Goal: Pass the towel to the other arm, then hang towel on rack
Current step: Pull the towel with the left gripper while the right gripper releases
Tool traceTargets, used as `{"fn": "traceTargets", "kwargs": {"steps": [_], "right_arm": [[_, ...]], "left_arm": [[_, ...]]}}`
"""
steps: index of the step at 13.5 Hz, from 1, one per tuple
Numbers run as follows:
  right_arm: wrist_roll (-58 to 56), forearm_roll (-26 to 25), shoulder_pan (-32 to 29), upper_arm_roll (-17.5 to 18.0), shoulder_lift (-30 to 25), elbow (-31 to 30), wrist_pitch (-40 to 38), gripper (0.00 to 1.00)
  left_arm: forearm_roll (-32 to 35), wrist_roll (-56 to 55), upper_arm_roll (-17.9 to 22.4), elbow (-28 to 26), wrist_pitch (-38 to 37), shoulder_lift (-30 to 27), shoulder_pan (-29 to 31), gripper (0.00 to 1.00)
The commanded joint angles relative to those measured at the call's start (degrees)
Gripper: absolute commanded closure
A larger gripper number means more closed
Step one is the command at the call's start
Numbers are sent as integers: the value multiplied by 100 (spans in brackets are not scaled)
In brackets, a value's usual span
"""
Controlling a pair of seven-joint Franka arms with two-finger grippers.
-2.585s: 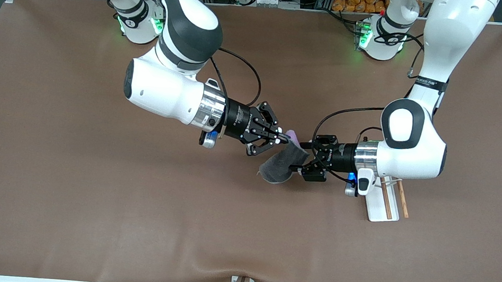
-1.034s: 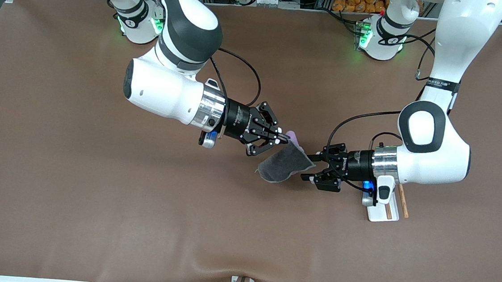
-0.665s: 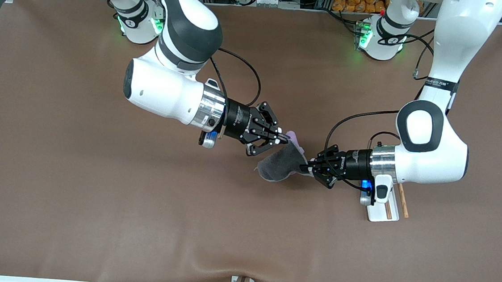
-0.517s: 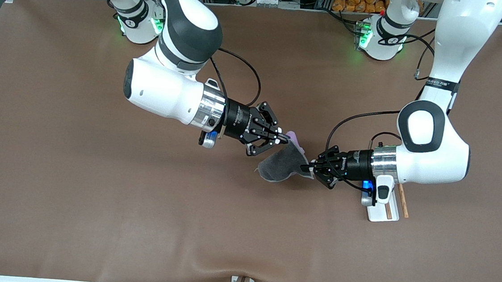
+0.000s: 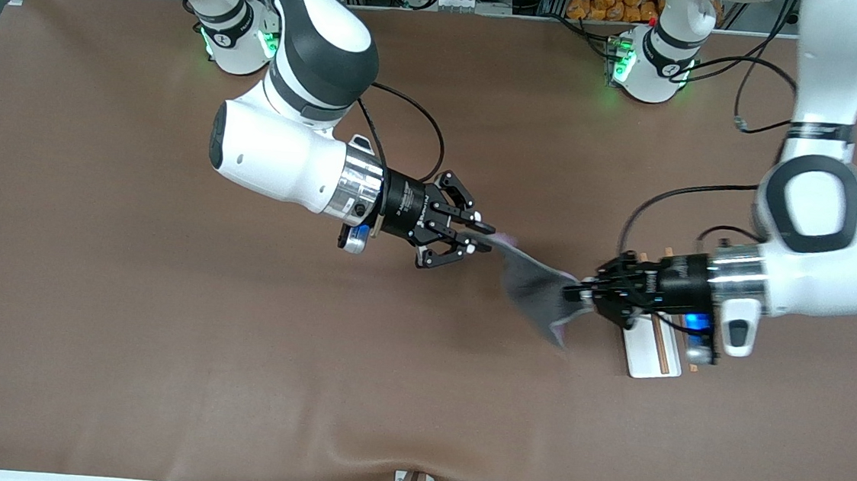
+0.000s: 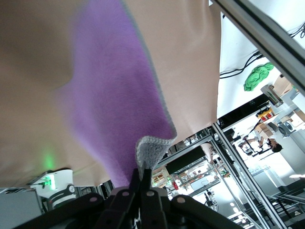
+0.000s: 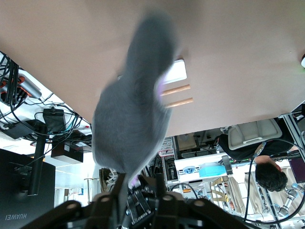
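Note:
The towel [image 5: 536, 287], dark grey with a purple underside, hangs in the air stretched between both grippers over the middle of the table. My left gripper [image 5: 581, 291] is shut on one corner of it, right beside the rack [image 5: 645, 357]. In the left wrist view the shut fingertips [image 6: 145, 172] pinch the towel [image 6: 114, 105]. My right gripper [image 5: 482, 238] stands open at the towel's other end. In the right wrist view the towel [image 7: 136, 124] trails along one finger of the right gripper [image 7: 140, 183]. The rack's white base [image 7: 175, 71] and two wooden rods [image 7: 177, 95] show there too.
The brown table mat [image 5: 160, 342] spreads all round. The left arm's wrist [image 5: 730, 295] hangs over most of the rack. Both arm bases stand at the table's edge farthest from the front camera.
The left gripper closed on the towel's corner and pulled it toward the rack, drawing the towel taut. The right gripper's fingers have opened; the right arm stayed in place.

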Motion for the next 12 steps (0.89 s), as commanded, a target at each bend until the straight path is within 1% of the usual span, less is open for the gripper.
{"fn": "traceTargets", "kwargs": {"steps": [1,3,6,9,10,12], "right_arm": [[62,-311,3,-40,-31,-28,-103,0],[62,-724,-58,-58,-49,-19,-480,0],[53,-1462,-164,-58,-58,-19,-683,0],[-43,-1903,-479,-58,-101,7,-1096,0],[-218,-2130,-498,-49,-171,8,-1132,0],[-639,-2386,-638,-58,-207,-1,-1307,0]], "left_arm": [[548,293,-25,173,-368,-82,171,100],[1234,715,-25,174,-465,-170,197,100],[2244,1269,-33,174,-510,-197,189,100],[3229,1569,-68,156,-562,-136,136,100],[3476,1596,-69,130,-563,-118,84,100],[4038,1657,-77,104,-597,-48,39,100]]}}
